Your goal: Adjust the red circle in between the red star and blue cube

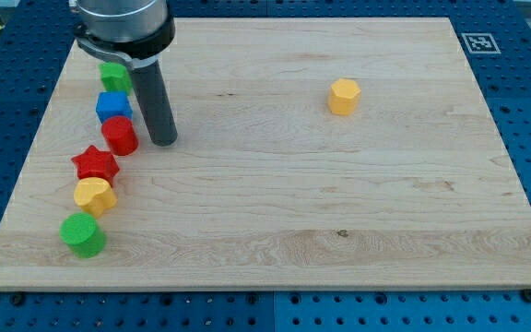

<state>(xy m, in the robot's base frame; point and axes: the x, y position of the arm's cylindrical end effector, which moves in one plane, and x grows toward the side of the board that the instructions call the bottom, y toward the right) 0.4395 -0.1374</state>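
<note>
The red circle (119, 135) stands on the wooden board at the view's left, touching the blue cube (113, 105) just above it. The red star (96, 164) lies just below and left of the red circle, close to it. My tip (163, 141) rests on the board just right of the red circle, a small gap apart. The rod rises up to the arm at the view's top left.
A green block (114, 76) sits above the blue cube, partly behind the arm. A yellow block (94, 195) and a green circle (83, 234) continue the column below the red star. A yellow hexagon (344, 96) stands alone at upper right.
</note>
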